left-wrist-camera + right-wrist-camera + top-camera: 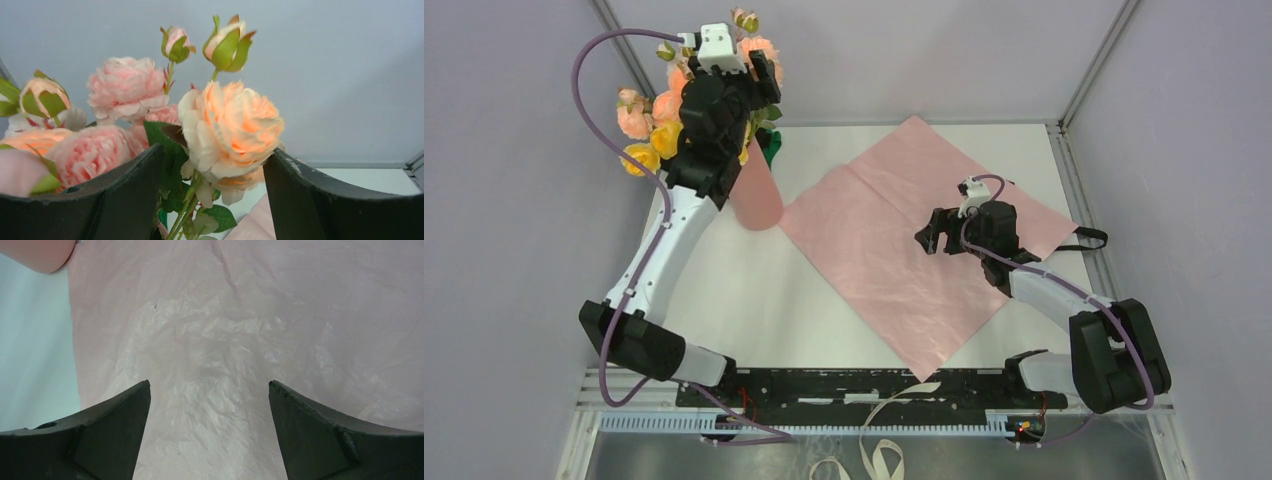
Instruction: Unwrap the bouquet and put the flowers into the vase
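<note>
Black base rail (854,385) sits nearest the cam, both arms bolted to it. L to R:

Left arm (664,250) reaches up & back to the far-left corner. The left gripper (762,72) is up among the flowers (639,122). Wrist view: jaws wide, thin green stems (187,205) run through the gap w/o touching either finger, peach rose (232,127) just above, so nothing is clamped. Prob reason: jaws are still closing. Vase (756,190) stands upright right below the gripper, at the paper's left corner. Its mouth is hidden by the arm, so can't confirm the stems are seated inside, tho the heads cluster right over it.

Paper (904,260) lies opened flat in the middle, pink side up, creased, so the unwrap looks done. Right gripper (932,238) hovers low over it, jaws wide, holding nothing. Its wrist cam shows only crinkled sheet between the fingers. Prob just parked clear of the left arm, or ready to pin the sheet. Black ribbon (1092,238) trails off the paper's right edge.

Writing/brands: none legible in any view.
</note>
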Robot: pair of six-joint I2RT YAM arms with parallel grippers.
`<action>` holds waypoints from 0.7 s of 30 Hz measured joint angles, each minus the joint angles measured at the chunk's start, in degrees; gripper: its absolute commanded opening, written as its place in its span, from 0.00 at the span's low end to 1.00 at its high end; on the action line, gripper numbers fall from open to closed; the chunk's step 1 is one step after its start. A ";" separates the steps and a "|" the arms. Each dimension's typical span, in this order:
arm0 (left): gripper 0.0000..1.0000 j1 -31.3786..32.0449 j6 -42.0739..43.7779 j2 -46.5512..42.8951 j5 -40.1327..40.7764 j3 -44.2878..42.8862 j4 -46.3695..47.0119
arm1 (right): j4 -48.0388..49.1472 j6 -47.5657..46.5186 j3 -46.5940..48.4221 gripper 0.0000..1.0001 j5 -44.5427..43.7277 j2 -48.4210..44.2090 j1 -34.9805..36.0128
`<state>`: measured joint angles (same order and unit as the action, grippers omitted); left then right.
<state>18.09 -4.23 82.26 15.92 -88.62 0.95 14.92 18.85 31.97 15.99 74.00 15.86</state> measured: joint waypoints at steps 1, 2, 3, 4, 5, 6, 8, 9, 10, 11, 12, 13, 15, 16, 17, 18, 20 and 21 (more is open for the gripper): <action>0.77 0.02 0.02 -0.02 -0.07 -0.59 0.02 | 0.02 0.00 -0.02 0.93 0.04 0.00 0.00; 0.76 0.04 0.02 -0.02 -0.24 -1.53 -0.02 | 0.11 0.02 -0.02 0.93 0.07 0.00 0.00; 0.76 0.04 0.02 0.11 -0.55 -2.01 -0.07 | 0.26 0.07 -0.02 0.93 0.11 0.00 0.00; 0.76 0.04 0.02 0.46 -1.01 -3.23 -0.13 | 0.46 0.20 -0.02 0.93 0.13 0.00 0.00; 0.75 0.04 0.02 0.70 -1.14 -3.78 -0.09 | 0.61 0.24 -0.02 0.93 0.15 0.00 0.00; 0.73 0.04 0.04 1.27 -1.27 -4.70 -0.20 | 0.74 0.31 -0.02 0.93 0.17 0.00 0.00; 0.67 0.04 0.04 2.99 -1.53 -7.08 -0.22 | 0.87 0.37 -0.02 0.93 0.31 0.00 0.00; 0.63 0.04 0.07 4.02 -1.57 -8.26 -0.26 | 0.90 0.37 -0.02 0.93 0.31 0.00 0.00; 0.60 0.04 0.07 5.11 -1.66 -9.44 -0.35 | 0.87 0.37 -0.02 0.93 0.31 0.00 0.00; 0.53 0.04 0.11 6.29 -1.86 -10.51 -0.35 | 0.87 0.37 -0.02 0.93 0.31 0.00 0.00; 0.43 0.04 0.15 7.34 -2.01 -11.34 -0.42 | 0.87 0.39 -0.02 0.93 0.31 0.00 0.00; 0.33 0.04 0.15 8.24 -2.08 -11.87 -0.42 | 0.90 0.39 -0.02 0.93 0.31 0.00 0.00; 0.15 0.04 0.48 9.90 -2.08 -12.59 -0.59 | 0.90 0.39 -0.02 0.92 0.31 0.00 0.00; 0.08 0.04 0.70 10.60 -2.03 -12.68 -0.96 | 0.90 0.39 -0.02 0.92 0.31 0.00 0.00; 0.03 0.04 0.68 10.97 -1.88 -12.68 -1.38 | 0.90 0.39 -0.02 0.92 0.31 0.02 0.00; 0.02 0.04 0.70 11.26 -1.53 -12.52 -1.88 | 0.87 0.39 -0.02 0.92 0.31 0.02 0.00; 0.02 0.04 0.76 11.32 -0.92 -11.56 -2.05 | 0.92 0.39 -0.02 0.92 0.33 0.24 0.00; 0.02 0.04 0.76 11.15 -0.50 -10.86 -1.97 | 0.90 0.39 -0.02 0.92 0.37 0.37 0.00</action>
<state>18.13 -3.46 93.41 15.42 -99.48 -1.02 15.81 19.25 31.94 16.36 74.37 15.86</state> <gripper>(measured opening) 0.062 0.924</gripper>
